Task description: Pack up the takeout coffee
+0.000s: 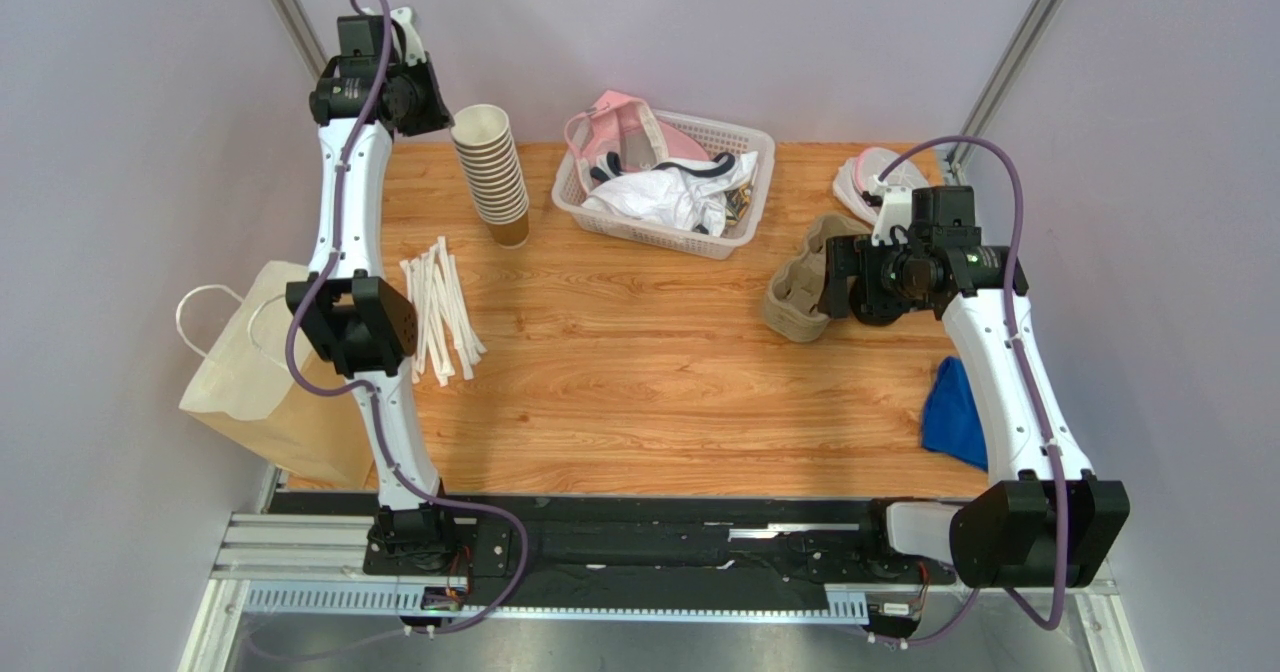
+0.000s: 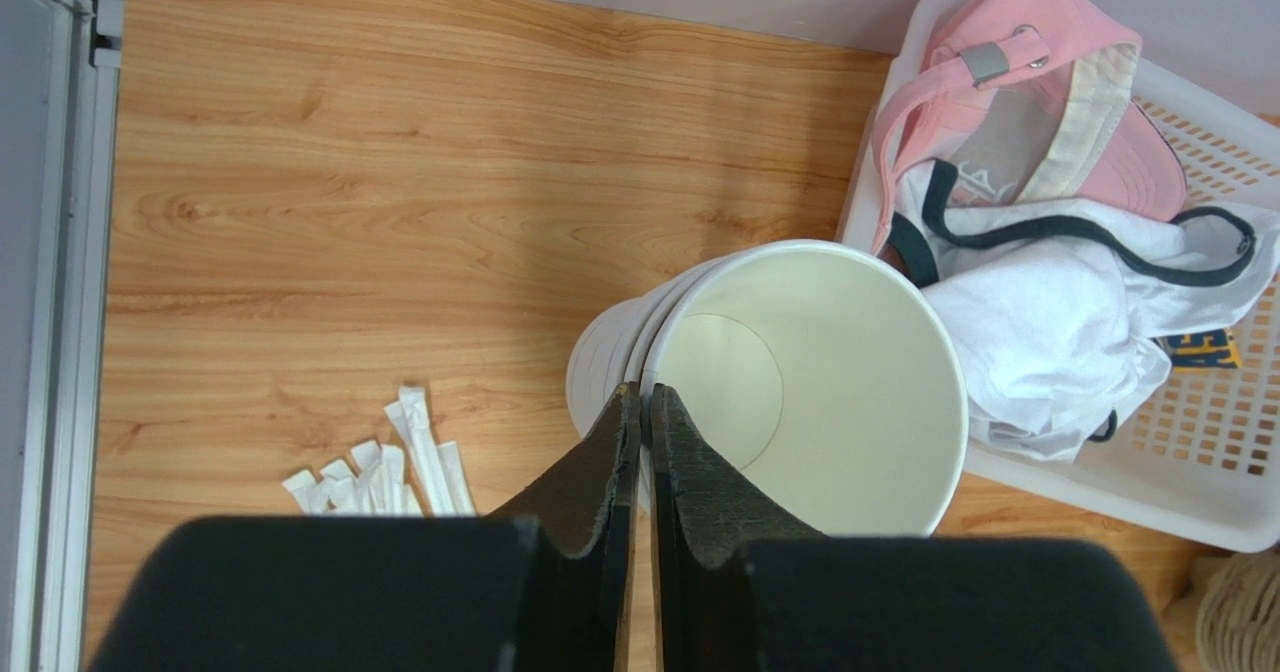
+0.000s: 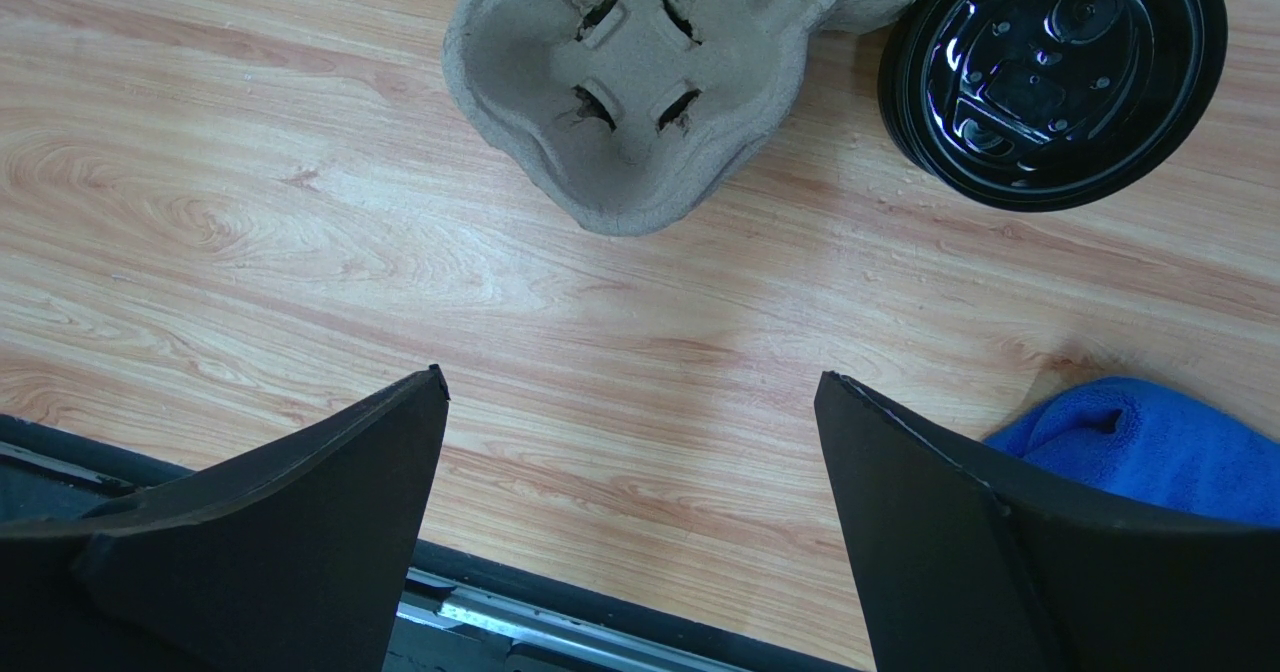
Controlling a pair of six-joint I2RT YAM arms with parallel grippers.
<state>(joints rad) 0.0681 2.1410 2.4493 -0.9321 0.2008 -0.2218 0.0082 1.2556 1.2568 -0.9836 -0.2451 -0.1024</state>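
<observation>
No brown cup with a black lid shows in any view. A tilted stack of lidless paper cups (image 1: 493,170) stands at the back left and is in the middle of the left wrist view (image 2: 812,387). My left gripper (image 2: 646,395) is shut, its tips at the left rim of the top cup; I cannot tell whether it pinches the rim. In the top view it (image 1: 421,99) is just left of the stack. My right gripper (image 3: 631,377) is open and empty above bare wood. Ahead of it are a pulp cup carrier (image 3: 646,87) and a black lid (image 3: 1052,72) with no cup visible under it.
A white basket (image 1: 744,200) of clothes sits at the back centre. Wrapped straws (image 1: 436,312) lie at the left. A paper bag (image 1: 256,372) hangs off the left table edge. A blue cloth (image 1: 954,410) lies by the right arm. The carrier (image 1: 804,297) is right of centre.
</observation>
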